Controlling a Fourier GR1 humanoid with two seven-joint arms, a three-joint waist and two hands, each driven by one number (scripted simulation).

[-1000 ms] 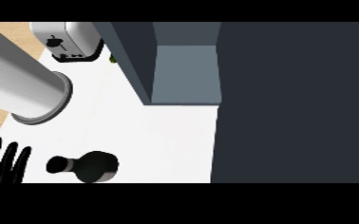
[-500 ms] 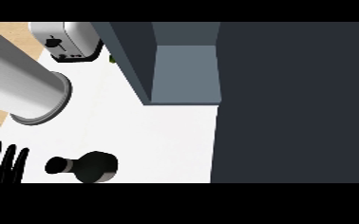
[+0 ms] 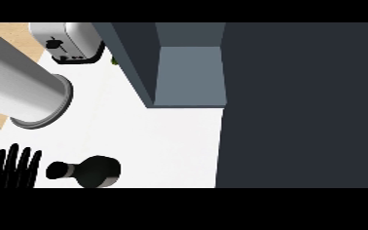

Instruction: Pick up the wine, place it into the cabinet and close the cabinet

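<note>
Since the earlier frames the left hand [image 3: 19,168] has crept a little further in at the lower left edge. Its fingers stand straight and spread, holding nothing. Just to its right one dark wine bottle [image 3: 86,171] stands on the white table [image 3: 165,141], seen from above and not yet gripped (likely the hand is lining up to take it). Above, one big grey cylinder [image 3: 28,97] and one toaster [image 3: 68,41] sit at the left. The single cabinet [image 3: 188,75] is open, ready for the bottle. The right hand shows nowhere.
</note>
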